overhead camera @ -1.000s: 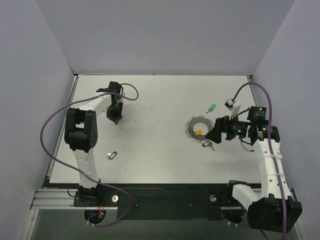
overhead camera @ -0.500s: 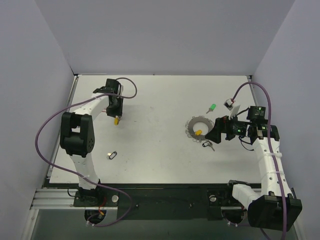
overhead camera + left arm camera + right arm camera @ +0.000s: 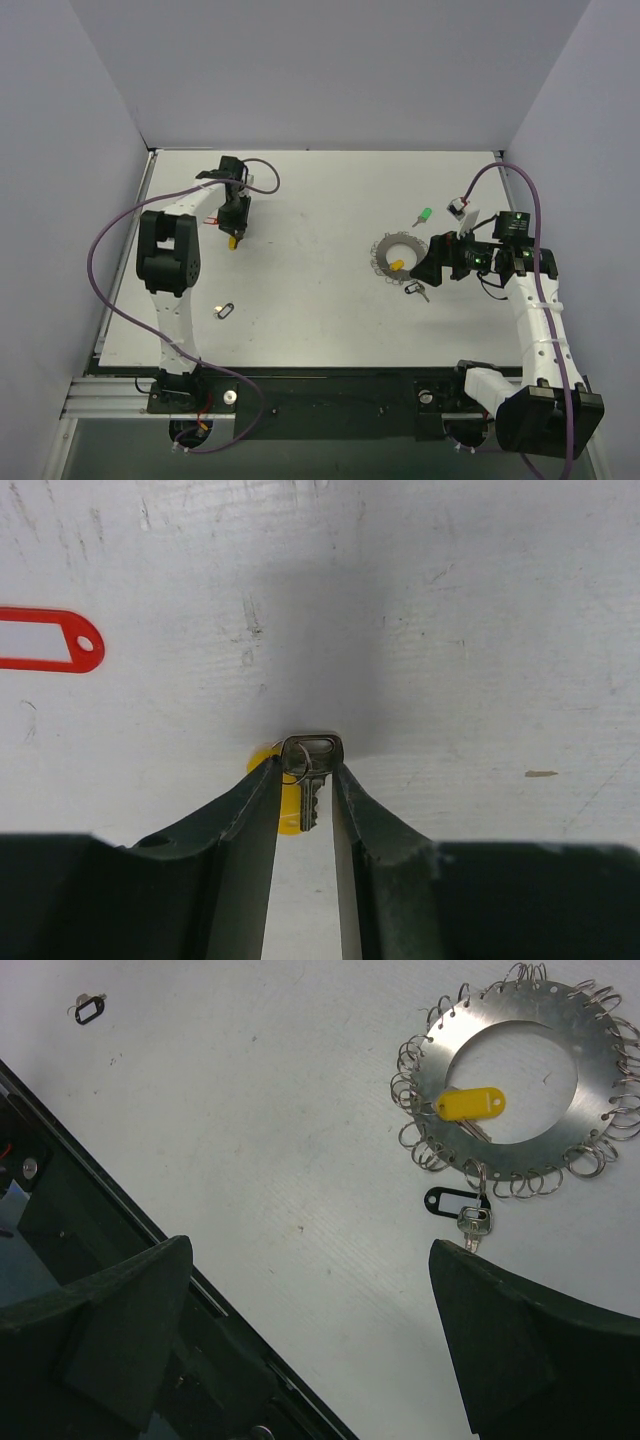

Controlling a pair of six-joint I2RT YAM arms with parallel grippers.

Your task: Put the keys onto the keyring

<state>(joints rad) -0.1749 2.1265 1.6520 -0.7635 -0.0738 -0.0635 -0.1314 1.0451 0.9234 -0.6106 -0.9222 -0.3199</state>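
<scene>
Currently key between left end effector fingertips, narrowly apart; grip unclear.

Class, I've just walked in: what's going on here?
A robot is putting keys on a metal ring. The left claw straddles a yellow-tagged key at the table's far left; whether it grips is unclear. The right claw hangs wide open beside the ring, which has another yellow key and a black-tagged one at its rim. A green key lies nearby.

walls: plain grey | table: white, scuffed | light: even
</scene>
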